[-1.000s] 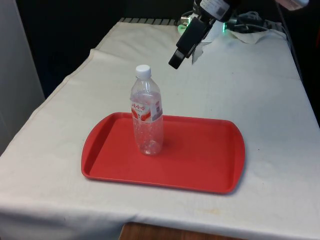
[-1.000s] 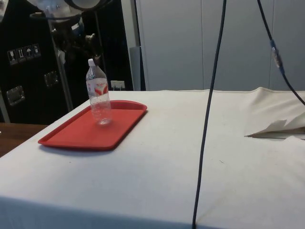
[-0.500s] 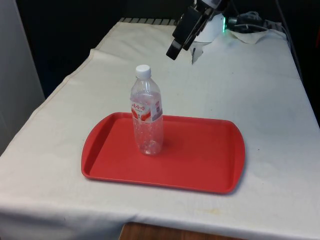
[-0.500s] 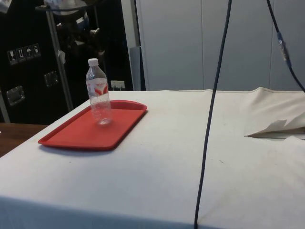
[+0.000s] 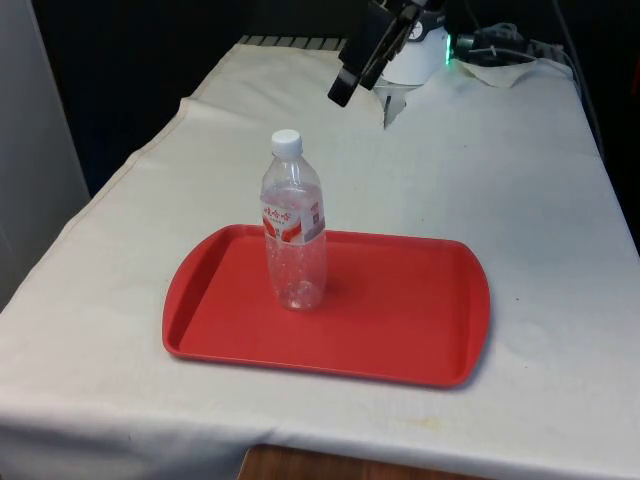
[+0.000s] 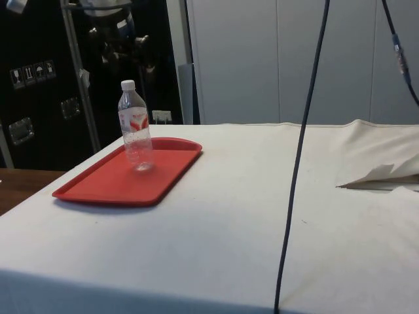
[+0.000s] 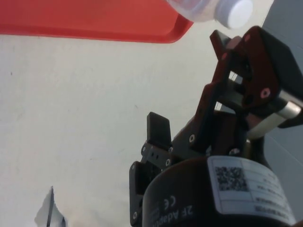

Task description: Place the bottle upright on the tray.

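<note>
We see the clear plastic bottle (image 5: 294,232) upright on the red tray (image 5: 400,320), well apart from our black claw (image 5: 345,88), fingers spread and empty.

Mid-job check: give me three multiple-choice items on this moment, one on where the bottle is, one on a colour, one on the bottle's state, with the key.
1. Where does the bottle stand?
A. On the tray, toward the front view's left
B. On the cloth beside the tray
C. In the gripper

2. What colour is the bottle's cap?
A. Red
B. White
C. Blue

3. How is the bottle posed?
A. Lying on its side
B. Leaning on the tray's rim
C. Upright, free of the gripper

Key: 1 A, its base sits inside the red rim; 2 B, the front and side views both show it white; 3 C, it stands alone while the gripper hangs above the far end of the table.
</note>
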Tool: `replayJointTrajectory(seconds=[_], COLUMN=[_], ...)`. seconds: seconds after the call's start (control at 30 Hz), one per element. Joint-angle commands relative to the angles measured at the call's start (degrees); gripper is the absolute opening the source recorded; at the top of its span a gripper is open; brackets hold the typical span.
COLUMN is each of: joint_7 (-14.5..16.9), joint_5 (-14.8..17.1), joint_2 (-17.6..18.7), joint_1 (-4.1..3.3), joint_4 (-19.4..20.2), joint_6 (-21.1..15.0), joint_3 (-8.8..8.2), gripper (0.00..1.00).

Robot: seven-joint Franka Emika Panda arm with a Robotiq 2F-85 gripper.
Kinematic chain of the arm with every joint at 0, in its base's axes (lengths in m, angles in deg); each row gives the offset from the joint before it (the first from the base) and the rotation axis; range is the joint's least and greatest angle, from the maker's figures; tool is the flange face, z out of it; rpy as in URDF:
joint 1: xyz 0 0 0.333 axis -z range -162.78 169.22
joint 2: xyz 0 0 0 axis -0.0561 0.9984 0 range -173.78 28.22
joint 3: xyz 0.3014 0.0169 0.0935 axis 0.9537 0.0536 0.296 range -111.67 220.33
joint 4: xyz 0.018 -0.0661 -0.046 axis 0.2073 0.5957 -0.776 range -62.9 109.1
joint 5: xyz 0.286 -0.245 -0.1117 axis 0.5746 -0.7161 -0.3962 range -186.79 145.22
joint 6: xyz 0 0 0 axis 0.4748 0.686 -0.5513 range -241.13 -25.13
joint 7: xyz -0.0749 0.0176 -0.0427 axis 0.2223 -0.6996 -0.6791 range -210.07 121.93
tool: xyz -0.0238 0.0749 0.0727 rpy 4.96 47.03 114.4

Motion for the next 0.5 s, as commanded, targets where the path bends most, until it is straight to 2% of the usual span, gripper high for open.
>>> replayJointTrajectory(seconds=[0.0,0.03,0.23,0.27,0.3,0.47], joint_7=[-0.1,-0.3,-0.7,-0.5,-0.8,-1.1], joint_5=[0.0,0.5,0.4,0.0,0.4,0.4], joint_2=[-0.3,-1.1,-3.2,-2.5,-3.5,-5.2], joint_1=[0.06,0.40,0.63,0.34,0.69,0.97], joint_4=[0.5,1.5,4.4,3.5,4.9,7.3], joint_6=[-0.1,-1.7,-2.6,-1.1,-2.8,-3.4], joint_3=[0.00,0.17,0.00,-0.11,0.00,-0.11], gripper=[1.00,1.00,1.00,1.00,1.00,1.00])
